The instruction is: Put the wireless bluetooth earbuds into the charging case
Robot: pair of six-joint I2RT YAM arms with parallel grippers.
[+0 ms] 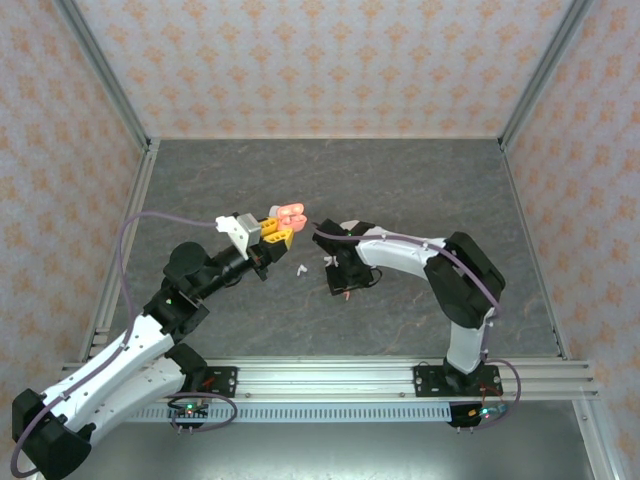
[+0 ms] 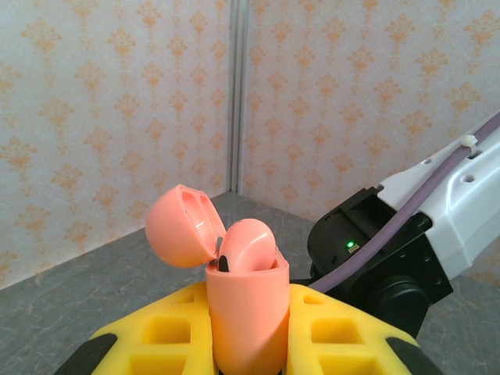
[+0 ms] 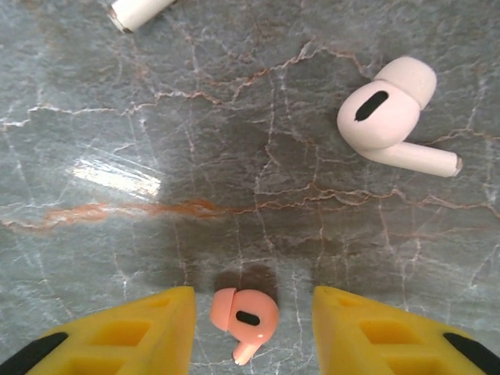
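Note:
My left gripper (image 2: pixel 248 295) is shut on the salmon-pink charging case (image 2: pixel 246 332), holding it upright above the table with its lid (image 2: pixel 178 228) hinged open. One pink earbud (image 2: pixel 248 248) sits in the case's mouth. From above, the case (image 1: pixel 291 214) is at the tip of my left gripper (image 1: pixel 277 233). My right gripper (image 3: pixel 251 294) points down at the table, open. A second pink earbud (image 3: pixel 247 316) lies flat between its yellow fingers (image 3: pixel 148 332), touching neither. A white earbud (image 3: pixel 389 119) lies farther off.
A white earbud stem (image 3: pixel 141 9) pokes in at the right wrist view's top edge. Two white earbuds (image 1: pixel 300 268) (image 1: pixel 328 261) lie on the grey marble table (image 1: pixel 400 190) between the arms. Patterned walls and metal posts enclose the table.

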